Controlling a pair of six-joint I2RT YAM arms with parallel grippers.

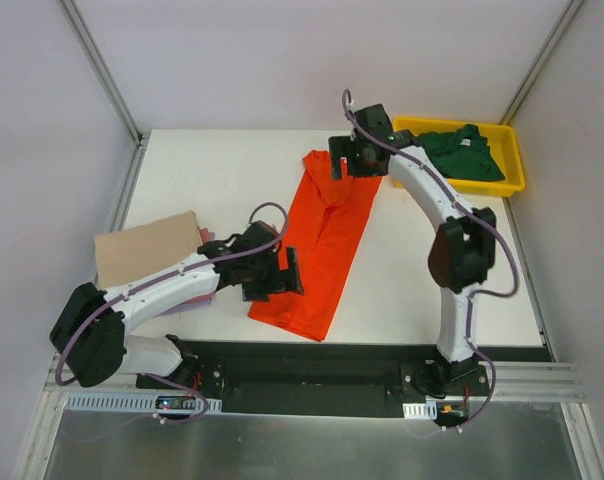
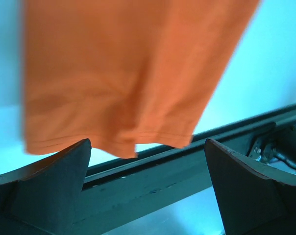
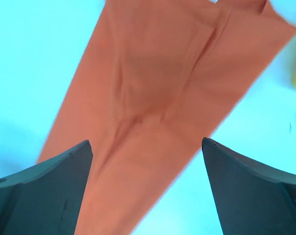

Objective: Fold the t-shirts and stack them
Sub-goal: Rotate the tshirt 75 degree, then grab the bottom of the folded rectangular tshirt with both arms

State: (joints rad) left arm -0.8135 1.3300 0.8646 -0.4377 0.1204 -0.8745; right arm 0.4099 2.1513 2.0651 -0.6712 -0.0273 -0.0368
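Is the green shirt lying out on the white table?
No, the green shirt sits bunched up inside the yellow tray.

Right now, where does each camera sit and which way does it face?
Top external: above and behind, looking down on the table; left arm and right arm show whole.
Left wrist: on the left arm, facing the orange shirt hem and dark rail; left gripper fingers, open, frame it.
Right wrist: on the right arm, looking down on the shirt; right gripper fingers, open, show.
Shared: all three see the orange shirt.
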